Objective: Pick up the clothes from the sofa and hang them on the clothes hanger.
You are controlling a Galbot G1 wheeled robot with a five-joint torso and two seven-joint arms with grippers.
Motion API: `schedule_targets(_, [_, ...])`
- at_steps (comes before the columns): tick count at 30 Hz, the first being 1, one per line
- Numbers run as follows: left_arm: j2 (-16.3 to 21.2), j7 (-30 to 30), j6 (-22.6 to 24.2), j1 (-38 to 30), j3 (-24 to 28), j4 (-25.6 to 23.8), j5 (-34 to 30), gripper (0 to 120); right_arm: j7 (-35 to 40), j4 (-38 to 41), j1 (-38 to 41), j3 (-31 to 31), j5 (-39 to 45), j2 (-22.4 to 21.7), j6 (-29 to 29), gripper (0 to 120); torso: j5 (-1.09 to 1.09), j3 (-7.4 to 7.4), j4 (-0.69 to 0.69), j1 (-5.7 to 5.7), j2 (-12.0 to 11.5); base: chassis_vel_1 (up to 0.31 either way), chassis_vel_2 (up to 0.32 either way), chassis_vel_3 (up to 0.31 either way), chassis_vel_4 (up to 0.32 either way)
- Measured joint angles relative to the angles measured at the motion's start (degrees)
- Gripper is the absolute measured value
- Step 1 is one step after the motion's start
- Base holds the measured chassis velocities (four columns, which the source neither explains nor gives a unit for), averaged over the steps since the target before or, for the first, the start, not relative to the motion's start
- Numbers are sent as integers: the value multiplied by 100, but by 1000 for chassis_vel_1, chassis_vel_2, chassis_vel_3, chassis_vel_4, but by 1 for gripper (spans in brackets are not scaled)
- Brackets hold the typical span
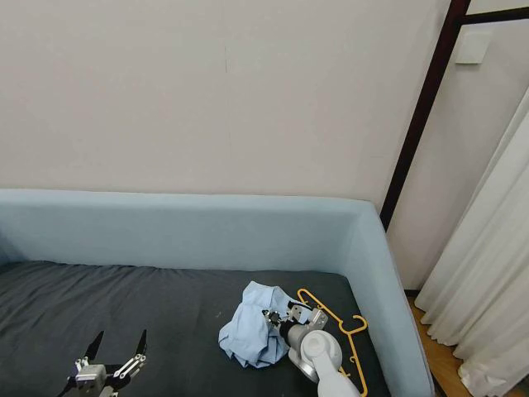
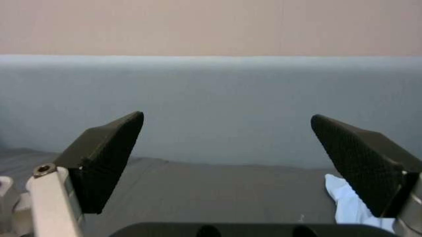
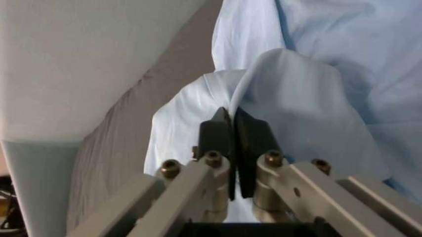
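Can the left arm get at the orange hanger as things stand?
Probably not. The left gripper hovers open far to the left, and the orange hanger lies beyond the light blue garment and the right gripper, which is shut on that garment.

Beige wall (image 1: 207, 99), blue sofa (image 1: 207, 231), white curtain (image 1: 488, 289)

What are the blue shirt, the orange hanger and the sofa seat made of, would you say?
The shirt: thin matte woven cloth, likely cotton; it crumples softly where the right gripper pinches it. The hanger: thin, smooth, orange; plastic or coated wire, cannot tell which. The seat: dark grey matte fabric, faintly creased. The left gripper hangs open over it.
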Motion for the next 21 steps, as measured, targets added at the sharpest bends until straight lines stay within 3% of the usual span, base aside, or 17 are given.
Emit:
schedule_targets(5, [3,-5,3,-35,-72,-5,-47,100,-146,325,-169,-214,-55,-186,506,0,1,0,0,0,0,0,0,0,0])
schedule_targets(9, [-76,-8,-2,-53,-85,-106,-133,100,-860,1416,-520,-912,-221,-921,2025,0,2,0,0,0,0,0,0,0,0])
schedule_targets(11, [-85,-8,-7,-56,-88,-119,-145,100,-1028,1591,-559,-1003,-255,-1069,2238,0,2,0,0,0,0,0,0,0,0])
schedule_targets(14, [-129,-10,-32,-112,-88,-161,-175,100,-1718,2372,-548,-1348,-201,-1789,2991,0,2,-1,-2,-1,0,0,0,0,0])
schedule_targets(21, [-261,-6,-54,-142,50,-228,-111,100,-2183,2966,23,-1725,246,-2595,3440,0,2,0,0,-1,0,0,0,0,0])
